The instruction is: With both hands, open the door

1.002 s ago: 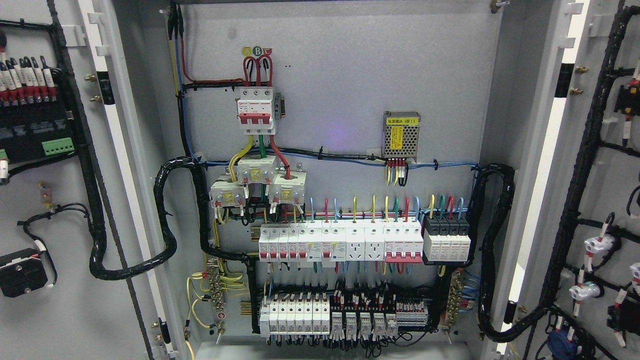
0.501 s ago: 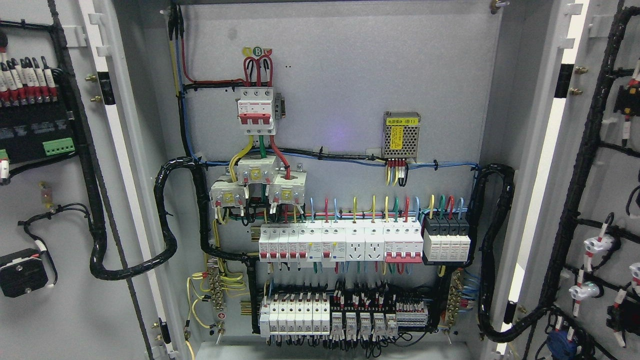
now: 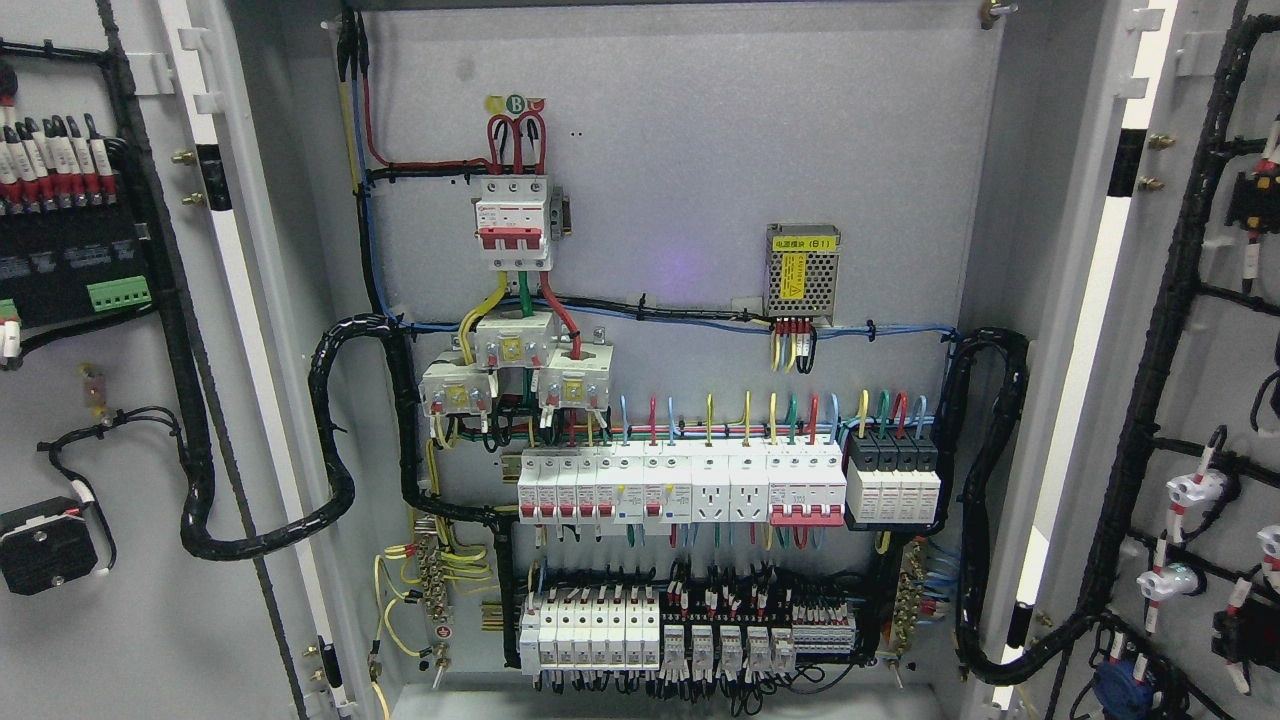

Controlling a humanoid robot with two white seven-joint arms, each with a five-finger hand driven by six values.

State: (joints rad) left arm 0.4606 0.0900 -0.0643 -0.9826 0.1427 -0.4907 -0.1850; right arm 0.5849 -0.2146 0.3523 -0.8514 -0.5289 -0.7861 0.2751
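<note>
An electrical cabinet fills the head view with both doors swung wide. The left door [image 3: 120, 640] shows its grey inner face at the left edge, carrying black wire bundles and terminal blocks. The right door [image 3: 1220, 350] stands likewise at the right edge, with a black cable loom and small white fittings. Between them the grey back panel [image 3: 700, 150] is exposed. Neither of my hands nor any arm shows in the frame.
On the back panel sit a red-and-white main breaker [image 3: 512, 218], a mesh power supply [image 3: 802, 272], a row of breakers [image 3: 680, 487] and lower terminal strips [image 3: 690, 630]. Thick black cable looms [image 3: 330, 440] loop from the panel to each door.
The view has shifted very slightly; the items on the left door sit a few pixels further right. Nothing else has moved.
</note>
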